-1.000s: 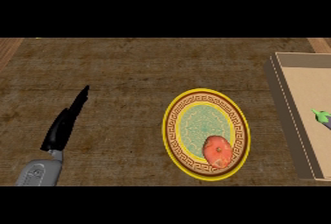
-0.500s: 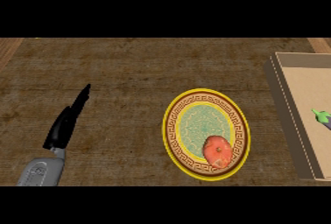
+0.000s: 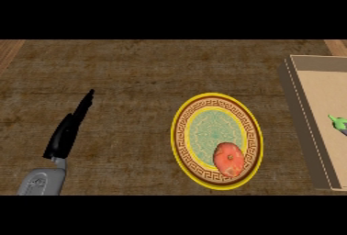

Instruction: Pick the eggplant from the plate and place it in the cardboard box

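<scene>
A dark, rough-grained wooden counter [image 3: 149, 73] fills the head view, with a paler wood strip showing at its far left and far right corners. Directly on it sit two things — a round plate [image 3: 181, 137] with a yellow rim, a brown key-pattern band and a pale green centre, right of the middle, and a shallow cardboard box [image 3: 305, 119] at the right edge, cut off by the frame. Plate and box lie near each other but apart, bare counter between them.

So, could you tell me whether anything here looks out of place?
Yes: the yellow-rimmed patterned plate holds a round red-orange tomato-like fruit, not an eggplant. A small purple, green-stemmed item already lies in the cardboard box at the view's right edge.
</scene>
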`<action>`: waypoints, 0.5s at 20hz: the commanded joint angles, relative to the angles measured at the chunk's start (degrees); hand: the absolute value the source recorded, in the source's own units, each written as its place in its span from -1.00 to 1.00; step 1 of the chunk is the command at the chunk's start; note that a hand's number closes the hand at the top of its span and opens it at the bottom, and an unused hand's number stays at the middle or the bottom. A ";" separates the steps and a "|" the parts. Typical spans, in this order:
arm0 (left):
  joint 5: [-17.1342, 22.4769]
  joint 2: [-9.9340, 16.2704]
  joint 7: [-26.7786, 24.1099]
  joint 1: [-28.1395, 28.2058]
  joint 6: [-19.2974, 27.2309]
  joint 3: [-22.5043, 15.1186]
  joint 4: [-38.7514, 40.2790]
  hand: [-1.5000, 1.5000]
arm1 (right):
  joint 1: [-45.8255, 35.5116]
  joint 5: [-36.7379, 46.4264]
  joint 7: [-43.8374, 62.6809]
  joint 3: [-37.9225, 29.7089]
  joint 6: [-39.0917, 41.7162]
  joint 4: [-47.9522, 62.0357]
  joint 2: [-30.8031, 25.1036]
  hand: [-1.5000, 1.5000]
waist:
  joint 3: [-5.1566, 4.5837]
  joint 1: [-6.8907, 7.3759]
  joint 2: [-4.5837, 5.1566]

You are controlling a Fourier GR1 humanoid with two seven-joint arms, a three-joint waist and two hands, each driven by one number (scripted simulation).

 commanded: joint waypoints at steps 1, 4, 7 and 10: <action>-0.61 -0.55 -1.47 -2.11 0.37 0.23 3.48 0.00 | 0.58 -1.76 -8.29 -2.52 -0.86 10.41 -4.98 -1.00 | 0.03 -0.15 0.15; 1.23 0.53 0.41 -0.08 -1.50 1.11 -0.41 0.00 | 4.59 -3.29 -13.48 -5.23 1.06 15.91 -8.17 -1.00 | 0.11 -0.05 0.11; 0.15 -0.11 1.06 -2.77 -0.61 0.83 1.25 0.00 | 2.46 -3.15 -16.14 -5.09 0.42 22.15 -11.55 -1.00 | 0.19 0.30 0.40; -0.54 -1.89 -1.93 -0.06 0.22 -0.70 1.19 0.00 | 4.38 -2.59 -19.94 -4.57 0.46 25.51 -12.68 -1.00 | 0.21 0.46 0.41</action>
